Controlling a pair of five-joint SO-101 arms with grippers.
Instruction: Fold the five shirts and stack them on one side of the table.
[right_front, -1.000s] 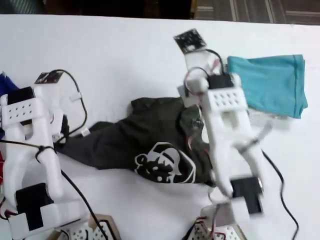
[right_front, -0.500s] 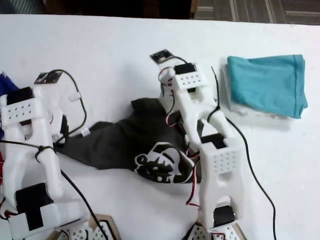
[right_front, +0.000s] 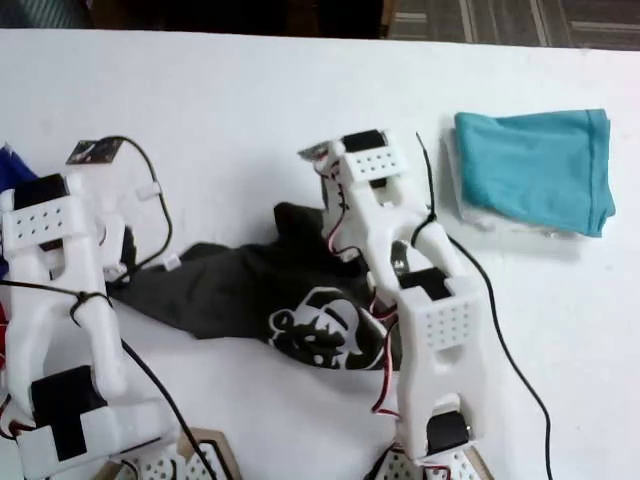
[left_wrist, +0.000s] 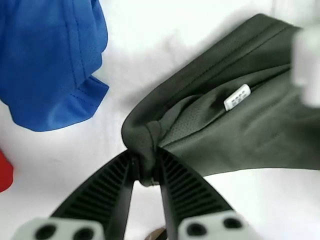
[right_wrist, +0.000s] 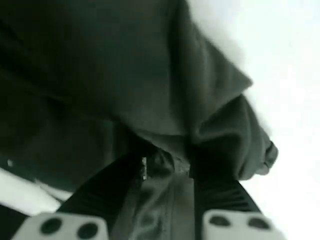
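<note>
With left hand (left_wrist: 146, 170) and right hand (right_wrist: 167, 172) both clenched on dark shirt (right_front: 250, 285), pull apart evenly, then lay flat on counter (right_front: 230, 90).

Passage along far table (right_front: 200, 80), dark shirt (right_front: 240, 285) central, teal shirt (right_front: 530, 165) right

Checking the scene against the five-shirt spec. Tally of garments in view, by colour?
dark green shirt: 1
teal shirt: 1, folded
blue shirt: 1
red cloth: 1, only an edge in view
white cloth under the teal one: 1, cannot tell if it is a shirt
Total: 5
</note>
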